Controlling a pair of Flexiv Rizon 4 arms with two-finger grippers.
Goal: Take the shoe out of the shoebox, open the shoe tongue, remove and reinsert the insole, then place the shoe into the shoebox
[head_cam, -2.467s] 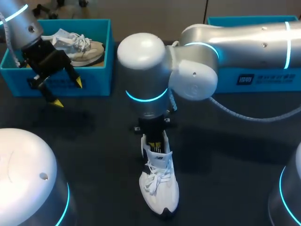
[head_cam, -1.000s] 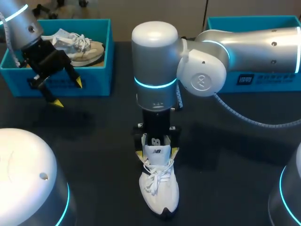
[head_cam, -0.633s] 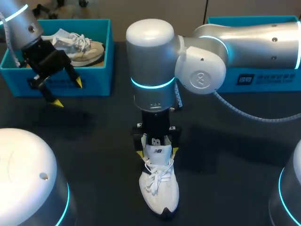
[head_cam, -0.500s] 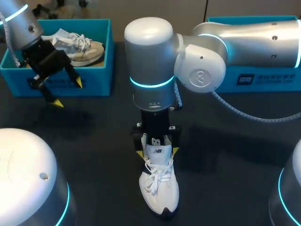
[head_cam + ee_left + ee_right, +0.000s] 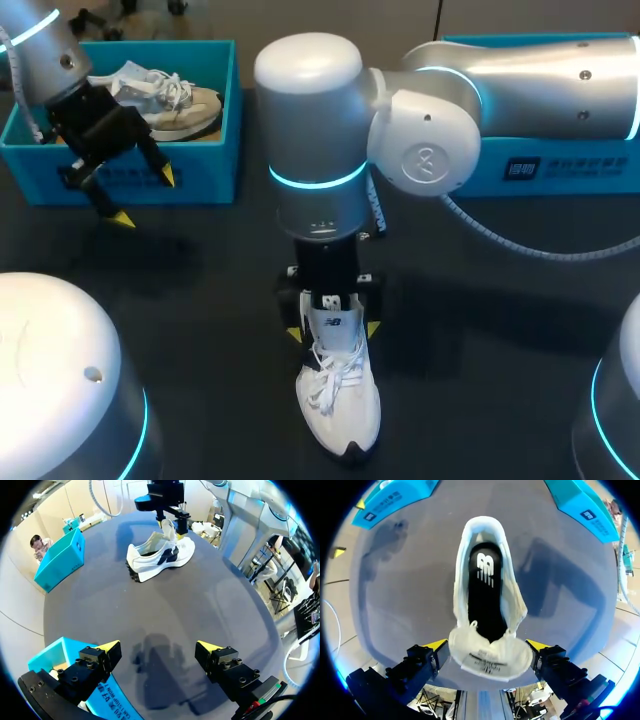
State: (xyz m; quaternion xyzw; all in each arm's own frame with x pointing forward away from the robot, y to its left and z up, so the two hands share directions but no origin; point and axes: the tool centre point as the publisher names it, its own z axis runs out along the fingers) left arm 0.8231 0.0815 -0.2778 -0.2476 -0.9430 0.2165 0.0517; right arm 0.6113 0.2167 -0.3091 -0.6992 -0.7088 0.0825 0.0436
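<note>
White shoe (image 5: 338, 400) stands on the table, well apart from the shoebox (image 5: 190, 178). My right gripper (image 5: 487, 644) hangs wide open astride its tongue (image 5: 489, 664), holding nothing; my left gripper (image 5: 159, 645) is open, empty. Closing off-centre could tip the shoe sideways.

A dark, matte tabletop (image 5: 200, 300) fills the scene, with soft shadows lying across it. At its far left stands an open-topped bright blue box (image 5: 222, 120), with dark printed lettering on its near wall. Inside the box lies a spare sneaker (image 5: 185, 105), cream and beige with white laces. Its toe points toward the box's right wall, and its sole is down.
</note>
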